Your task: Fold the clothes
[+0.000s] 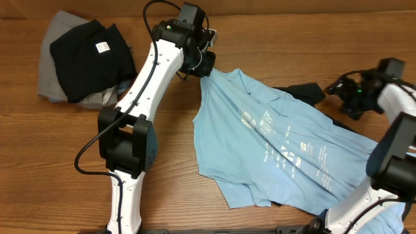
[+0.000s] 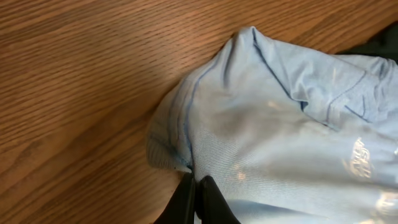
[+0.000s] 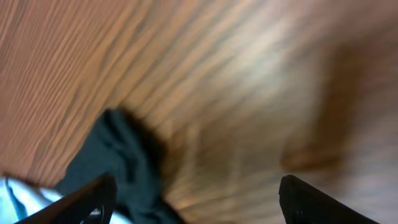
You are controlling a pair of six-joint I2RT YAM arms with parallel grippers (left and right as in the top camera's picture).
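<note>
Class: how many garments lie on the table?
4: grey garment top left, black garment atop it, light blue T-shirt centre, dark garment under its far edge; more may hide.

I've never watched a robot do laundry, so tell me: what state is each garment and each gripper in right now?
T-shirt: unfolded, wrinkled, spread on the table.
Left gripper: shut on the T-shirt's edge.
Right gripper: open, holding nothing.
Black garment: loosely folded, lying on the grey garment.
Grey garment: flat, mostly covered by the black one.
Dark garment: crumpled, partly under the T-shirt.
</note>
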